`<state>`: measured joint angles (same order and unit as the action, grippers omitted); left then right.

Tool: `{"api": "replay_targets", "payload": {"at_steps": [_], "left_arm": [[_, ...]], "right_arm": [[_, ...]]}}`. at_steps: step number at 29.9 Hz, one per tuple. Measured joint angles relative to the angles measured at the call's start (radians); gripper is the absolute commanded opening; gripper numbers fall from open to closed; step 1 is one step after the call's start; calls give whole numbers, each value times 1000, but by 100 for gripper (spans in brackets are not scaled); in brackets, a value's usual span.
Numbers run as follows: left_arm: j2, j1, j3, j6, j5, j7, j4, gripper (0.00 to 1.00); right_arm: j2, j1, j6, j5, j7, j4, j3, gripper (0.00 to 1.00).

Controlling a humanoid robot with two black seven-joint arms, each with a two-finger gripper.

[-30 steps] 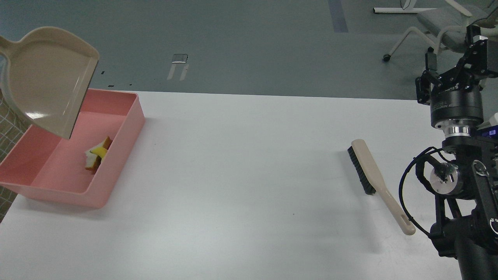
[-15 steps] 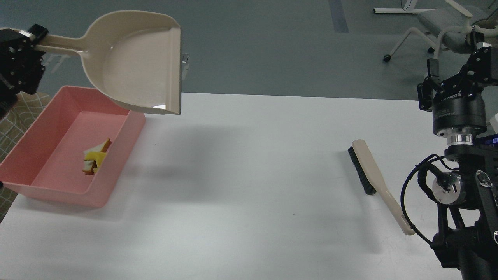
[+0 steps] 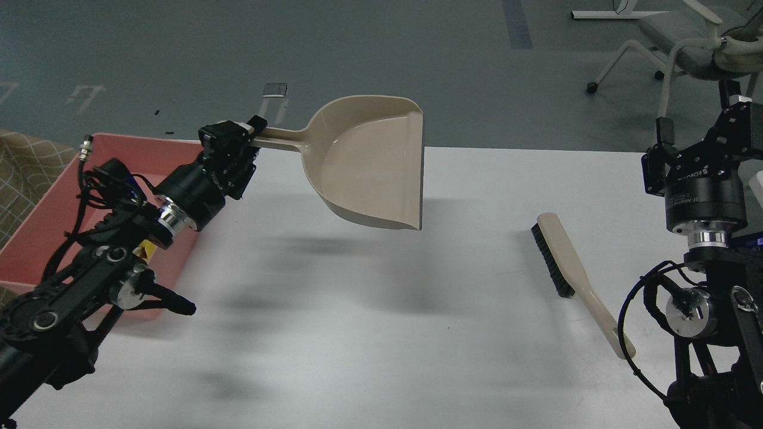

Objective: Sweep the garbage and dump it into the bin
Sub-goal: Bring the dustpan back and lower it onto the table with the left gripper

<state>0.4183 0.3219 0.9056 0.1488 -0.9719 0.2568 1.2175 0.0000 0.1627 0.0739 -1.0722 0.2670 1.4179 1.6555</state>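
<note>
Our left tool is clenched on the handle of the beige dustpan, which hangs in the air above the white tabletop, its pan tipped toward us so that we see its bare inside, its straight lip facing right. The dustpan throws a soft shadow on the tabletop beneath it.

The pink bin sits at the tabletop's far left corner, and our left arm crosses in front of much of it. Of the garbage we see only a small yellow bit peeking out beside the arm, inside the bin near its right wall; the rest is hidden.

Our right tool is raised at the right edge, above the tabletop's far corner, touching nothing we can see; it is dark and seen end-on, and it is released.

The brush lies flat on the tabletop to the right, bristles facing left, handle pointing toward us, well apart from the dustpan.
</note>
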Motion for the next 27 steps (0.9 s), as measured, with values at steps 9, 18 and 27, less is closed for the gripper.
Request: {"api": "replay_targets", "payload": {"at_steps": [9,18,27], "left_arm": [[-185,5,-26,-68,-123,10,-140,0],[-200,4,-27,-120,-118,85,-231,0],[-189,-7,-38,-123,-123,101,-234,5]], "right_arm": [[0,-15,0,0,0,23,-6,97],[0,-14,3,0,-2,24,-7,97],[0,-17,4,0,-2,23,-11,97]]}}
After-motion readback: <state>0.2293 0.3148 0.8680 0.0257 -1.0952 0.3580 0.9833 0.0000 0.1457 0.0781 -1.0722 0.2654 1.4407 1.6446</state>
